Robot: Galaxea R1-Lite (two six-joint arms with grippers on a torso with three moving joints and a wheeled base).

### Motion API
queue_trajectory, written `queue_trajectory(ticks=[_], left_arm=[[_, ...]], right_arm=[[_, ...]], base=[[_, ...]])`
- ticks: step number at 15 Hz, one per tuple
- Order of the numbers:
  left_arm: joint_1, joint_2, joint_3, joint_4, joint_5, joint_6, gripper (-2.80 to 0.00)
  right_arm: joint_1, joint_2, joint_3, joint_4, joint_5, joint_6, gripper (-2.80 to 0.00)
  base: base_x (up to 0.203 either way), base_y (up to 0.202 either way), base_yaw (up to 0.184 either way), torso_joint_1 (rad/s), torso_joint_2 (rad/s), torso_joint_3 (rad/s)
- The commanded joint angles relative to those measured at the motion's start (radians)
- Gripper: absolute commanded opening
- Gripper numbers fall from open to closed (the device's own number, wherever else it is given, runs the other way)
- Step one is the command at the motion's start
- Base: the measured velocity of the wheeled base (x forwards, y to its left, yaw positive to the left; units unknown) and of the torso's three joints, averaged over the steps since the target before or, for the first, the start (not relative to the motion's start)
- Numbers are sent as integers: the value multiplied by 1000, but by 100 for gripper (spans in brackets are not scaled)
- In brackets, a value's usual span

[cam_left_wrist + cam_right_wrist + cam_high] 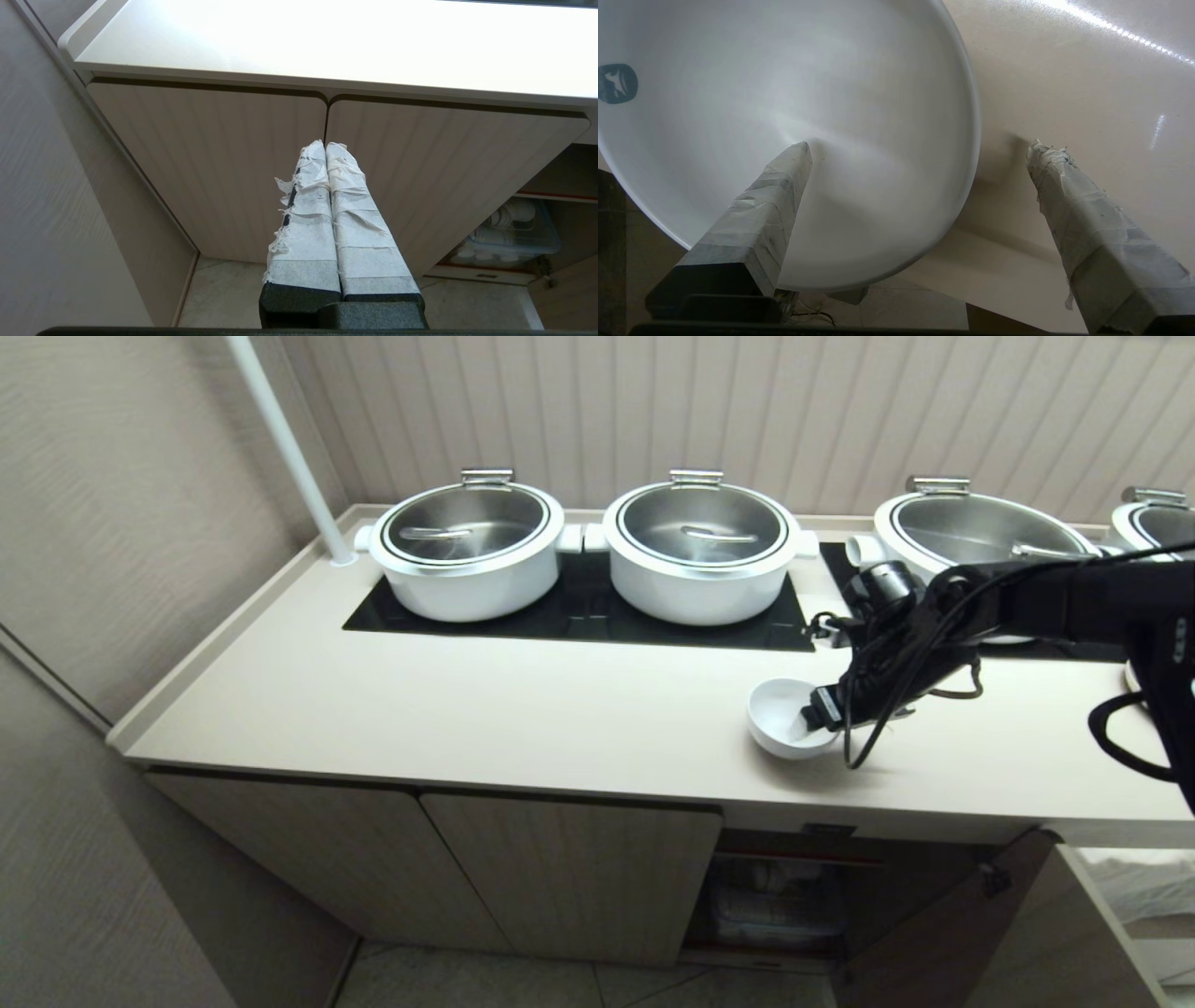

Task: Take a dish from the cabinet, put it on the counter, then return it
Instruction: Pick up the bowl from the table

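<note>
Resting on the bench [523, 709] near its front edge, the dish [777, 714] sits upright, right of the two white pots [467, 553]. Right gripper [917, 149] straddles its rim, jaws spread wide, one finger [777, 186] inside the bowl, one outside, not clamped. Left gripper [325, 149] hangs low before the shut cabinet doors [210, 163], jaws pressed together.

No readable text, small dark emblem inside the dish [738, 93], illegible
</note>
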Motion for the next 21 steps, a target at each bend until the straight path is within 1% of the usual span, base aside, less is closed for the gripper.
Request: queue_trajectory(ticks=[1,3,4,7,9,10,11,16,20,21], left_arm=[[0,0,1,-1,2,-1,-280],[0,0,0,-1,1,-1,-280],[0,0,0,-1,1,-1,-280],[0,0,1,-1,1,-1,-280],[0,0,1,-1,1,-1,-280],[0,0,0,-1,1,-1,-280],[0,0,1,-1,1,-1,-280],[0,0,1,-1,1,-1,-280],[0,0,1,-1,1,-1,-280],[0,0,0,-1,1,-1,-280]], right_arm=[[3,3,0,2,1,-1,0],[3,4,0,2,1,-2,0],[5,4,0,3,1,-1,-280],[6,7,-1,0,1,-2,-280],[8,11,0,3,-31,-1,-280],[12,14,0,4,-82,11,-280],[16,15,0,2,-104,39,-280],[23,7,0,6,-105,60,-280],[32,-6,4,9,-108,117,-280],[32,-10,6,9,-106,120,-280]], base=[[0,0,0,0,0,0],[0,0,0,0,0,0],[0,0,0,0,0,0],[0,0,0,0,0,0],[0,0,0,0,0,0],[0,0,0,0,0,0],[0,0,0,0,0,0],[0,0,0,0,0,0],[0,0,0,0,0,0],[0,0,0,0,0,0]])
